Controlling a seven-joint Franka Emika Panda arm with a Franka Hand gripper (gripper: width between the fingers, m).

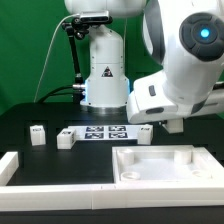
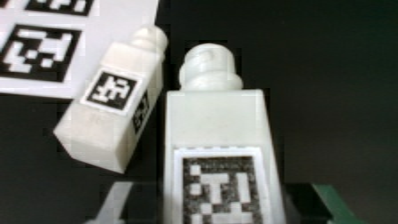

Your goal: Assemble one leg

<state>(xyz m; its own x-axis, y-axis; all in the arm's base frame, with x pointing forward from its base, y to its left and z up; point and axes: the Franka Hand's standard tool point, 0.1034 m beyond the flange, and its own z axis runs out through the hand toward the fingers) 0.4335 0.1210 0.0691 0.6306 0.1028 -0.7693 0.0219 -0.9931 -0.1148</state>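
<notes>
In the wrist view a white leg (image 2: 217,130) with a tag mark on its face and a rounded peg at its far end lies between my fingers. My gripper (image 2: 222,205) is partly closed and grips the leg's near end. A second leg (image 2: 111,95) lies tilted close beside the first. In the exterior view my gripper (image 1: 150,128) is low over the table at the right end of the marker board (image 1: 100,132), and it partly hides the held leg. Two more legs (image 1: 38,134) (image 1: 66,138) stand at the exterior view's left.
The marker board also shows in the wrist view (image 2: 54,40), beside the second leg. A large flat white panel (image 1: 165,165) with rimmed edges lies in front of my gripper. A long white rail (image 1: 40,172) lies along the front left.
</notes>
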